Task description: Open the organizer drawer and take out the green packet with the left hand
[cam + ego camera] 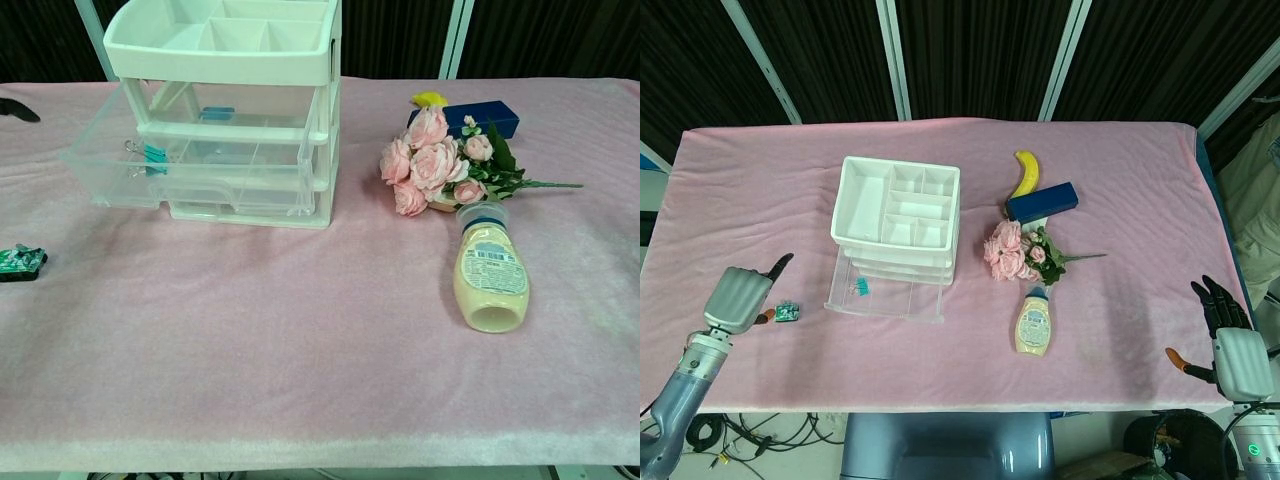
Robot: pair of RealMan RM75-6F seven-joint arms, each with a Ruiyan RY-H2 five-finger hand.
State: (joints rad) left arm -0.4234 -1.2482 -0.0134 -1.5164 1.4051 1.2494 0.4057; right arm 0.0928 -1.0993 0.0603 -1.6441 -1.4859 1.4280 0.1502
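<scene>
Pink-clothed table (1140,180): organizer (897,228), green packet (787,312), bottle (1034,324).

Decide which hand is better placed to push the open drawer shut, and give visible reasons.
Left. The left hand hovers just beside the open drawer, next to the green packet lying on the cloth. The right hand sits at the table's far edge.

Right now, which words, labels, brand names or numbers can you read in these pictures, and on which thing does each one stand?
None can be read.
Bottle: a label with printed lines, too blurred to read.
Green packet: markings too small to read.
Blue box: no print can be made out.
</scene>
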